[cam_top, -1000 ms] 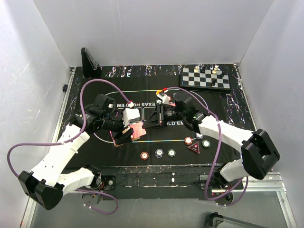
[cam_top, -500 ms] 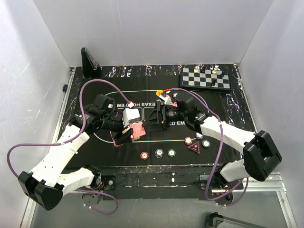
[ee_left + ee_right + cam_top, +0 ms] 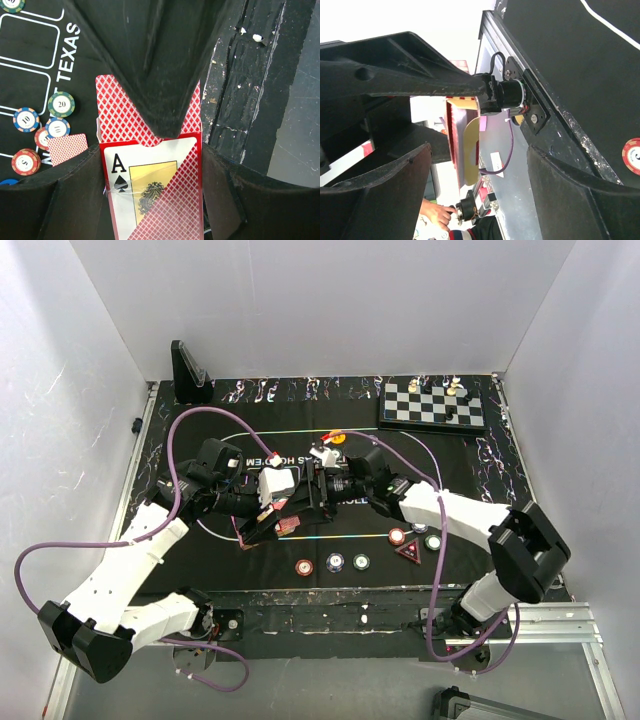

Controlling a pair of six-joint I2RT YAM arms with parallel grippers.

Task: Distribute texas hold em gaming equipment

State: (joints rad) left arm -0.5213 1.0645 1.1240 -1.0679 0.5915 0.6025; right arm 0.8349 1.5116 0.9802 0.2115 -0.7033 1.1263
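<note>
Black printed mat (image 3: 250,560), my left gripper (image 3: 268,525) pinched on red-backed playing cards (image 3: 150,180), right gripper (image 3: 313,502) at their two o'clock, jaws wide, empty.

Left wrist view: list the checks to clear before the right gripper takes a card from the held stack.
1. Left gripper shut on the cards: ok, the stack is pinched between its fingers.
2. Right gripper open: ok, its jaws stand wide apart.
3. Stack lined up in the right gripper's gap: ok, the right wrist view shows the cards edge-on between its fingers.
4. One card separated for the pick: cannot tell. The ace of spades and a red-backed card overlap askew.
5. Lone card lying on the mat beside the chips: ok.
</note>
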